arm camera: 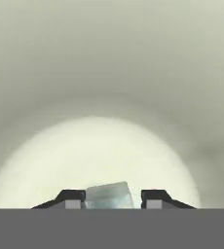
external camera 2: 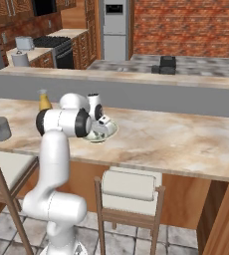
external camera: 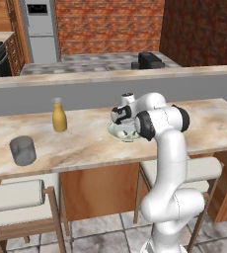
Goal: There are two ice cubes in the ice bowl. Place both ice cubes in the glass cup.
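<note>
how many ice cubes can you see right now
1. One ice cube sits between the gripper fingertips in the hand view, low inside the bowl. A second cube may be hidden; in the base views the arm covers most of the bowl.

I'm looking straight down into the ice bowl [arm camera: 109, 73], its pale greenish-white inside curving all around and brighter toward the floor of the bowl. Low against that bright floor, one ice cube [arm camera: 109, 196] sits between the two dark fingertips [arm camera: 70, 197] of my gripper [arm camera: 110, 198], a tip close on either side of it.
</note>
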You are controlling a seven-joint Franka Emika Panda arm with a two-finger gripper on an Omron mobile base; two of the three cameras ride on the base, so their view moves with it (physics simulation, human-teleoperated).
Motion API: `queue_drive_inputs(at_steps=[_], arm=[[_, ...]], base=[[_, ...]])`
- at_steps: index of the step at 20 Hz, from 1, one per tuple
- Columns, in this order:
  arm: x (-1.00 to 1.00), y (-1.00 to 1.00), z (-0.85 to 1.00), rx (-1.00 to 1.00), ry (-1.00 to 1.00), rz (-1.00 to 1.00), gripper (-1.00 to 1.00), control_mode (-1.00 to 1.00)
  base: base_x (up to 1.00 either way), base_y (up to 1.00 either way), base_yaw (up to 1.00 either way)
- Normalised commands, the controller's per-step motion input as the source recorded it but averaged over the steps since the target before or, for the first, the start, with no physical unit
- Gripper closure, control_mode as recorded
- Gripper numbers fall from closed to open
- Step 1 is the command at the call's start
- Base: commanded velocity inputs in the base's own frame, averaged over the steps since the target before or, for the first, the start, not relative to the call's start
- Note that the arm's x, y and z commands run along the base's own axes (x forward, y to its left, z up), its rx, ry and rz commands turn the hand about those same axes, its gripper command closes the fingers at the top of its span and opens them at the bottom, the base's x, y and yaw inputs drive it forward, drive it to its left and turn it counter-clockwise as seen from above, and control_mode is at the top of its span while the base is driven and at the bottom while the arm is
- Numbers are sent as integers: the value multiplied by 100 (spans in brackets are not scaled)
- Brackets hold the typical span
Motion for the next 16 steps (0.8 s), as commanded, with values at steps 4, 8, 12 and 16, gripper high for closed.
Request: queue_drive_inputs(at_steps=[4,8,12,16], arm=[[-99,-28,-29,1,10,-3,100,-100],[-71,-25,13,11,0,-4,100,-100],[-41,-7,85,16,-8,0,100,-100],[-39,0,100,17,-16,0,100,-100]], base=[[0,0,0],[0,0,0],[0,0,0],[0,0,0]])
